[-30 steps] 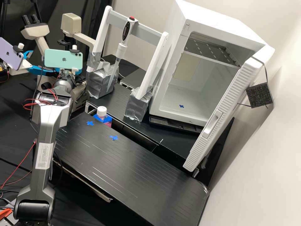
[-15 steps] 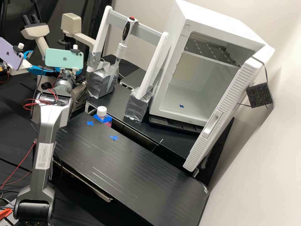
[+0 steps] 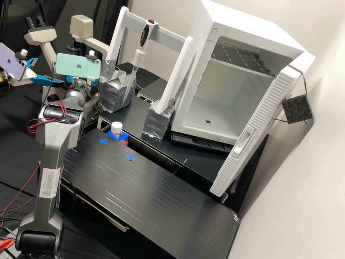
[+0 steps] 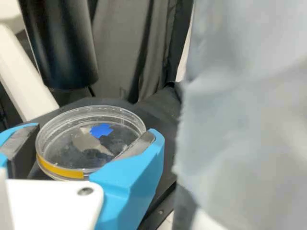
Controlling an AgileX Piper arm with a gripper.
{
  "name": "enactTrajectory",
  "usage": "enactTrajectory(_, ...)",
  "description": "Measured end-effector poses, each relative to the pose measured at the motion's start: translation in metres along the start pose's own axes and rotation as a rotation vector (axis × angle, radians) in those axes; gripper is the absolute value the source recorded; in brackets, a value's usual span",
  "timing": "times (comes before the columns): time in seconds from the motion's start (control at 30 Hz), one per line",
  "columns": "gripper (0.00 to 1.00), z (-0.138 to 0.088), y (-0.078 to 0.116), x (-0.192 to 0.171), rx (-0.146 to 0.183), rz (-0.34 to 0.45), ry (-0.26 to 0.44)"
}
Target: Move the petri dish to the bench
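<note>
In the high view a blue bit of my gripper shows beside the teal phone on the wrist, near the microscope. The wrist view has my gripper shut on the clear round petri dish, one blue finger at each side of its rim. A strip of yellow tape runs along the dish's wall, and a blue mark shows through the clear plastic. The black bench in the high view carries two blue tape crosses near its back left edge.
A pink-liquid bottle with a white cap stands behind the bench's edge. Further back are the pipette stand with silver-taped feet and the open white incubator. In the wrist view a black cylinder and a blurred grey surface are close by.
My wrist and its teal phone have shifted slightly right in the high view, and the forearm has sunk a little. The bottle, stand and incubator have stayed put.
</note>
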Motion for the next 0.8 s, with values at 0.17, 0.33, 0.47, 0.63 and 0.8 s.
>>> enactTrajectory(0.17,0.0,-0.007,0.006,-0.01,0.006,0.011,0.01)
enactTrajectory(0.33,0.0,-0.006,0.004,-0.019,0.01,0.002,0.004)
enactTrajectory(0.47,0.0,-0.001,-0.003,-0.03,0.01,-0.023,-0.02)
enactTrajectory(0.63,0.0,0.002,-0.01,-0.052,0.061,-0.035,-0.034)
enactTrajectory(0.8,0.0,-0.005,-0.016,-0.078,0.075,-0.012,-0.006)
